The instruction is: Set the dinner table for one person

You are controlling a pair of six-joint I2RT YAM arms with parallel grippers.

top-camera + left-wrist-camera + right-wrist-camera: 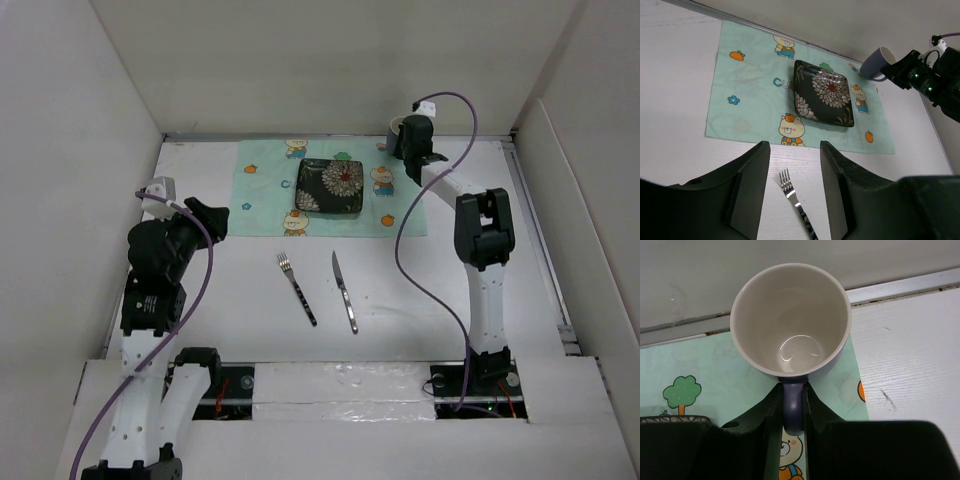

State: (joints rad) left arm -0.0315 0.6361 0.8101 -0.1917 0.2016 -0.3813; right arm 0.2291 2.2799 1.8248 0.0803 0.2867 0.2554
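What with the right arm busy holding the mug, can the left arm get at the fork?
Probably yes: the left gripper is open and empty, the fork lies just ahead of its fingers with nothing between, and the knife lies apart.

My left arm point(155, 270) folded back near its base, wrist up, left gripper point(792, 150) tilted forward and down, fingers partly open and holding nothing, my right arm point(480, 250) stretched far forward, right gripper point(792, 390) pinched on the handle of a mug point(790, 320)
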